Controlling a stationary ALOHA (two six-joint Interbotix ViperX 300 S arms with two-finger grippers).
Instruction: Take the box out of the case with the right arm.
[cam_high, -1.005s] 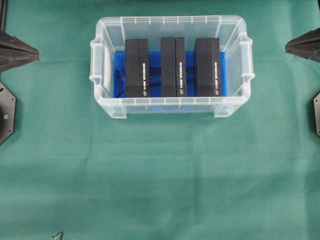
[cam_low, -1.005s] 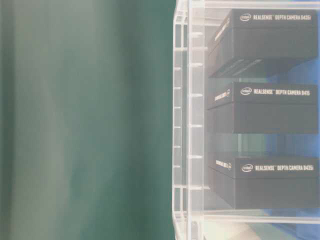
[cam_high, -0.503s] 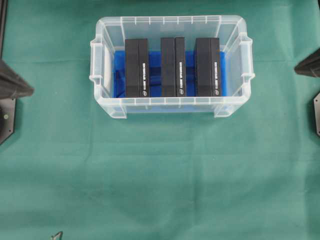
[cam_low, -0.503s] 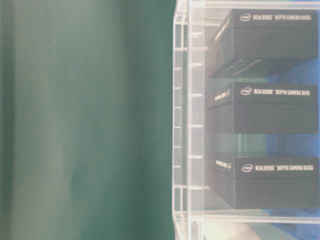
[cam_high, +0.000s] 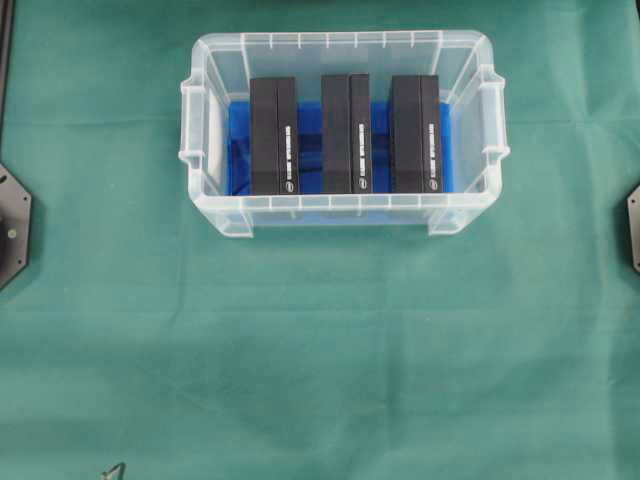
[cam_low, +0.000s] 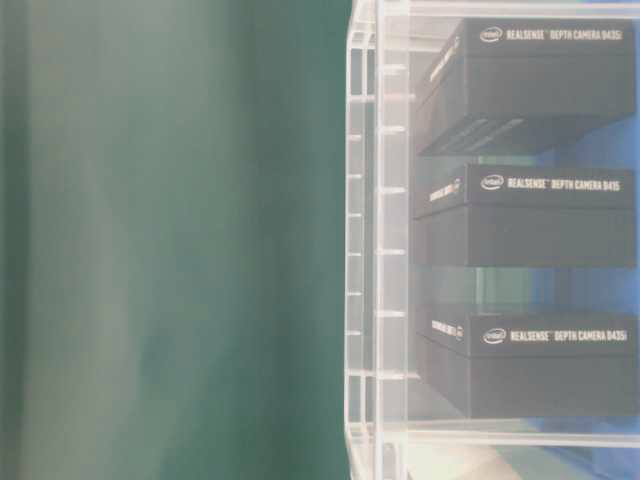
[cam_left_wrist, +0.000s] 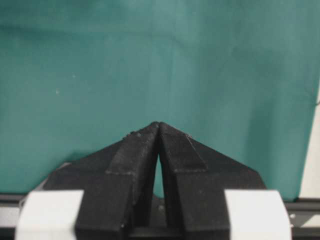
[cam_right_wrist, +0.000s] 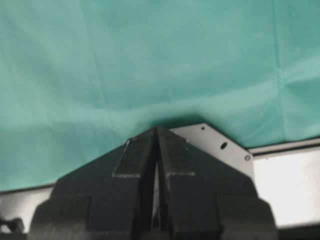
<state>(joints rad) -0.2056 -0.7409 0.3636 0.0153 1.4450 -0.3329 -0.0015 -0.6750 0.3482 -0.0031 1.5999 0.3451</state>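
While three black rectangular cardboard boxes (cam_high: 350, 133) stand on edge, spaced apart for easy picking, inside the clear plastic case (cam_high: 343, 217) on the green-clothed desk (cam_high: 320, 350), both grippers' fingers (cam_right_wrist: 139, 159) sit pressed together, far off.

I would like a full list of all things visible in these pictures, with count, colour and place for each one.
case: one, clear plastic, upper middle of the cloth
boxes: three, black with white print, side by side inside the case
sheet: one, bright blue, lining the case bottom
cloth: one, green, covering the table
base plates: two, dark, at the left and right edges
left gripper: one, black, shut, above bare cloth
right gripper: one, black, shut, above cloth and a plate
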